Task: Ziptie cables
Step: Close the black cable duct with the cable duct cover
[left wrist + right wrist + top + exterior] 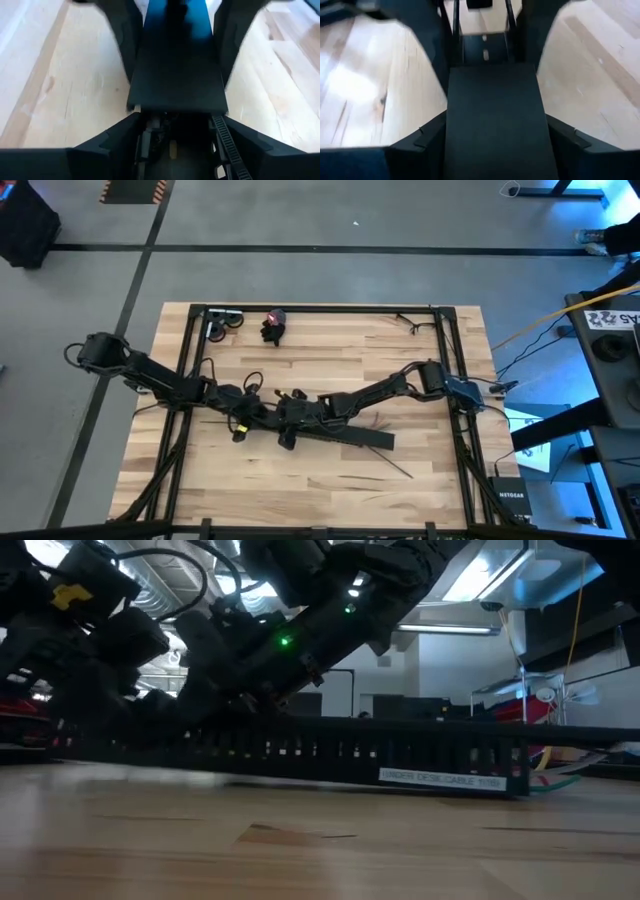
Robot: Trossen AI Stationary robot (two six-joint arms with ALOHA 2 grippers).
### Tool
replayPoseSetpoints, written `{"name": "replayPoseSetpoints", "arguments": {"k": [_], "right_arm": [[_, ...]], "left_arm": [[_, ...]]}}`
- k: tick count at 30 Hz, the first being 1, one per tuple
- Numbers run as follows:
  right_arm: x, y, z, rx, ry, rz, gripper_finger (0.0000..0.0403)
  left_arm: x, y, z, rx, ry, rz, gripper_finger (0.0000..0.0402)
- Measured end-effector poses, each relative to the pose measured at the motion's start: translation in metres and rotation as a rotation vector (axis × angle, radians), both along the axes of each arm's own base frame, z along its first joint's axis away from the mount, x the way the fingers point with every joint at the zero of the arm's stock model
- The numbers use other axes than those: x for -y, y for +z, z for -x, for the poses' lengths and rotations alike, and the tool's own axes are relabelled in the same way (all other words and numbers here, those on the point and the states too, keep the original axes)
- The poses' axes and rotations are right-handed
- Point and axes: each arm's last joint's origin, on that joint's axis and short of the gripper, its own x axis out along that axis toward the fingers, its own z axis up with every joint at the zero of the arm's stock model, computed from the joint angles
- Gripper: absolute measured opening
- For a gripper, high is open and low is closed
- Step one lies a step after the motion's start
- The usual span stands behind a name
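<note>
Meeting point: both arms converge near the centre of the high view, low over the wooden table (420,380), on the long black slotted bar (345,437).
Left gripper (262,418): centre-left of the high view, at the bar's left end. Its wrist view shows a dark finger (122,30) on each side of the flat black bar (175,70), the jaws spread about as wide as the bar — whether they press on it I cannot tell.
Right gripper (293,415): just right of the left one, almost touching it. Its wrist view shows the same straddle, with fingers (427,35) flanking the bar (497,120); grip likewise unclear.
Bar, low view: it runs across the middle of the frame (300,748), resting on the table (320,840), slots along its side and a white label near its right end.
Cables (560,768): red, green and pale strands show at the right edge of the low view, just behind the bar's right end; their far ends are hidden. In the high view I cannot pick them out.
Other items: a small dark object with a red spot (273,326) and a grey wheeled part (225,323) lie at the table's top left — well apart from the grippers.
</note>
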Motion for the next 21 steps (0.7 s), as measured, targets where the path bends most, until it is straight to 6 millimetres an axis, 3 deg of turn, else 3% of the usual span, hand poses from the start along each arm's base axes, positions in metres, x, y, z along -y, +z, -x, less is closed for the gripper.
{"name": "replayPoseSetpoints", "arguments": {"k": [12, 21], "right_arm": [[0.003, -0.005, 0.003, -0.07, 0.045, 0.019, 0.0237], [-0.002, -0.006, 0.005, -0.114, 0.061, 0.006, 0.0237]], "left_arm": [[0.01, -0.011, -0.033, -0.054, -0.044, -0.016, 0.023], [0.012, -0.002, -0.039, -0.162, -0.077, -0.003, 0.0266]]}}
